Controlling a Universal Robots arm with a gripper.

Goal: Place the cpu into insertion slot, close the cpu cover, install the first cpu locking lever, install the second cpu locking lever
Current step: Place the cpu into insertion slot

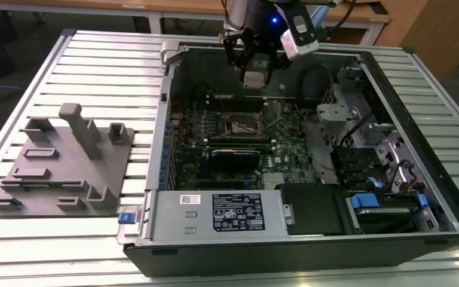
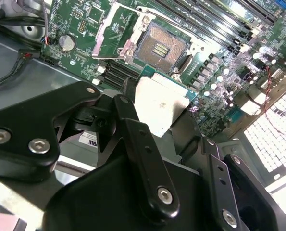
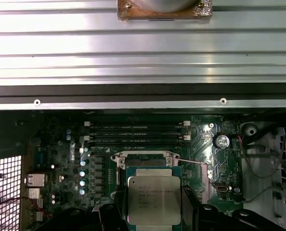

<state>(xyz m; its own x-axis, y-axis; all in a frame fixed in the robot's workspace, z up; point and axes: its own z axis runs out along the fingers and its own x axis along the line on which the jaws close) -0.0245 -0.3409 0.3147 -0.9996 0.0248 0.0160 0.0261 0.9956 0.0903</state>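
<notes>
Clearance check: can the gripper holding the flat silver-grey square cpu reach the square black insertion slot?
Probably yes: the gripper, shut on the cpu, hangs above the insertion slot; the bronze-grey metal cpu cover stands open, nothing between.

A slatted metal table (image 1: 94,66) carries an open computer case (image 1: 174,222) and a grey fixture tray (image 1: 54,182).

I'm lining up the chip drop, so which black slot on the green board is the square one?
The insertion slot, mid-board: square, metal-rimmed, contacts exposed. The memory slots are long narrow strips. The end effector holds the cpu.
</notes>
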